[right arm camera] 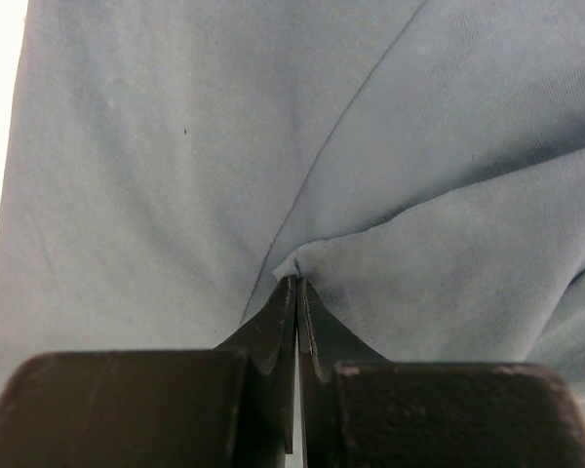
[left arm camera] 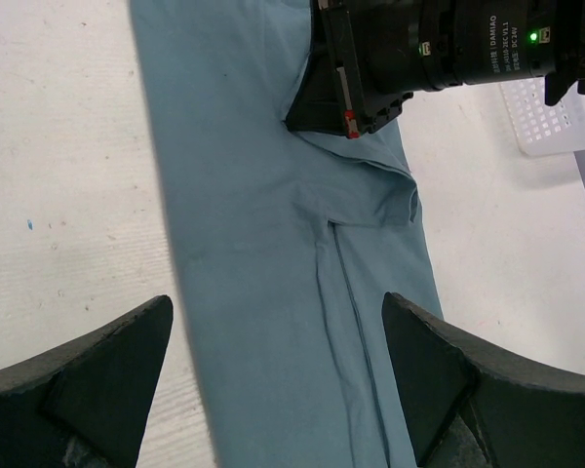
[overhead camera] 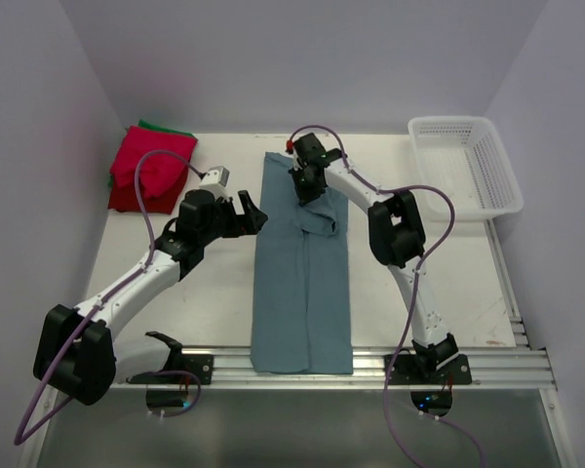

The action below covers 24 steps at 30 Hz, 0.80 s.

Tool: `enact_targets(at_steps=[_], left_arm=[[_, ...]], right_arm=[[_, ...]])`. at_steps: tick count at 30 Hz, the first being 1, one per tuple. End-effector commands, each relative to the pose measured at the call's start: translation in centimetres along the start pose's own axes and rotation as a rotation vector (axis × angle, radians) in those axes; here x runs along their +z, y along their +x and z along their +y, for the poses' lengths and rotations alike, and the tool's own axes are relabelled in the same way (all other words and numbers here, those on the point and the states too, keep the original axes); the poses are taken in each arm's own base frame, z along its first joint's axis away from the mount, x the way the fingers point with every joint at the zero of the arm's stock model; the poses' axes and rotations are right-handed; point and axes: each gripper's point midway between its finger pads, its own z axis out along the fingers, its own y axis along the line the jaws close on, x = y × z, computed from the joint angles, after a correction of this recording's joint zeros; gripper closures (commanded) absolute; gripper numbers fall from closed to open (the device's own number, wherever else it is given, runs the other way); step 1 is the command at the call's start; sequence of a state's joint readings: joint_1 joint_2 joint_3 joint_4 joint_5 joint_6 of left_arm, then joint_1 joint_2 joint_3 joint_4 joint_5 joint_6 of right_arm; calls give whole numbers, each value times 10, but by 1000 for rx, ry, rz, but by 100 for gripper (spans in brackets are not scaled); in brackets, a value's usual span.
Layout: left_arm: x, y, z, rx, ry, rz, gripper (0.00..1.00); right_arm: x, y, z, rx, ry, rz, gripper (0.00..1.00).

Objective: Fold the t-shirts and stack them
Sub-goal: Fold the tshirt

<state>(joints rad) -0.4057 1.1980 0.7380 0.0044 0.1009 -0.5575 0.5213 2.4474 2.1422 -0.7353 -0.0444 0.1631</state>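
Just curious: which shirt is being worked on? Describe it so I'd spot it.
In the middle of the white table lies the blue-grey shirt, one long strip. The right gripper pinches it; the red shirts sit folded far left.

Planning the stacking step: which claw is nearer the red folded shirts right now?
Left. The left claw hangs open just right of the red folded shirts; the right claw is farther right, pinched shut on the blue-grey shirt.
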Motion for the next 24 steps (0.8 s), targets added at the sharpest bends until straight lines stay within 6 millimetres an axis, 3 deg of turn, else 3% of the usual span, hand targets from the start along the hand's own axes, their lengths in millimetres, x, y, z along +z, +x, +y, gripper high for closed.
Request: enact_targets(at_steps=[1, 8, 11, 14, 24], left_arm=[[-4, -9, 0, 1, 5, -38, 8], [-4, -13, -2, 2, 10, -46, 8], [-4, -12, -2, 0, 12, -41, 8], [-4, -11, -2, 0, 13, -41, 9], [-8, -14, 0, 17, -3, -50, 8]], right_arm=[[-50, -31, 2, -8, 14, -113, 100], [-105, -60, -24, -3, 176, -256, 100], [-116, -64, -42, 9, 275, -279, 100], [-122, -69, -61, 25, 390, -293, 100], [-105, -49, -134, 157, 714, -230, 100]])
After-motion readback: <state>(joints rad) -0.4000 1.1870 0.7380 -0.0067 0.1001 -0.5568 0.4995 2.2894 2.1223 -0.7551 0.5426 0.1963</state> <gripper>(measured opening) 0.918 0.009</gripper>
